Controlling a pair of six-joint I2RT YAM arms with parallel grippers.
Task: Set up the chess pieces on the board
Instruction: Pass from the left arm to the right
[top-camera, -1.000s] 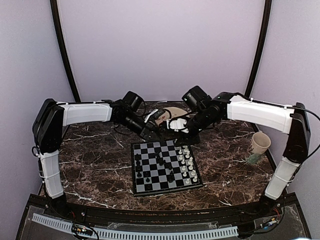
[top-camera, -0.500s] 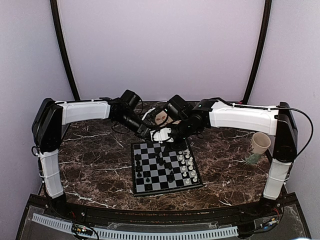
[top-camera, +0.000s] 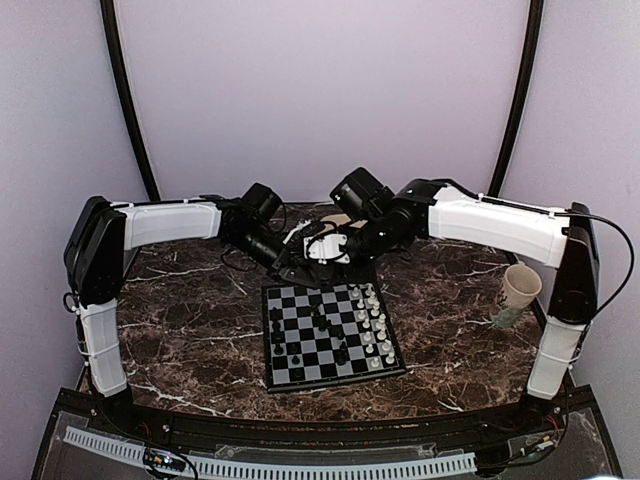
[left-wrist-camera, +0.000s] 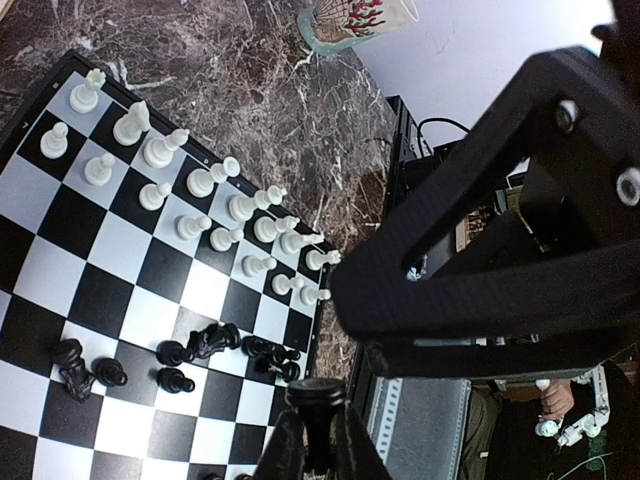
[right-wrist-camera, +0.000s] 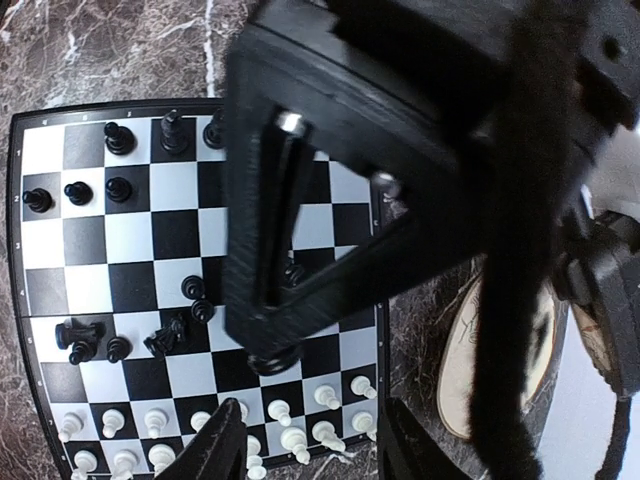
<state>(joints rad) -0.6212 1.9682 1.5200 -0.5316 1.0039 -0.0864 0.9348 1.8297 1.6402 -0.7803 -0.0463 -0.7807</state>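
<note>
Pinching a black chess piece (left-wrist-camera: 313, 395) tight, left hand (left-wrist-camera: 315, 435) hovers by the top edge of the board (top-camera: 290, 300). Right hand (right-wrist-camera: 312, 440) is spread wide, empty and closest, with the piece just above its finger gap, lower centre.

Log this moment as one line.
left gripper: shut on black piece | right gripper: open, close by | white pieces: two rows on board | other black pieces: scattered

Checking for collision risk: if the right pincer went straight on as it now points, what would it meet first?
Most likely the left pincer, shut on a black chess piece, hanging across the right pincer's path above the board; depth is unclear.
</note>
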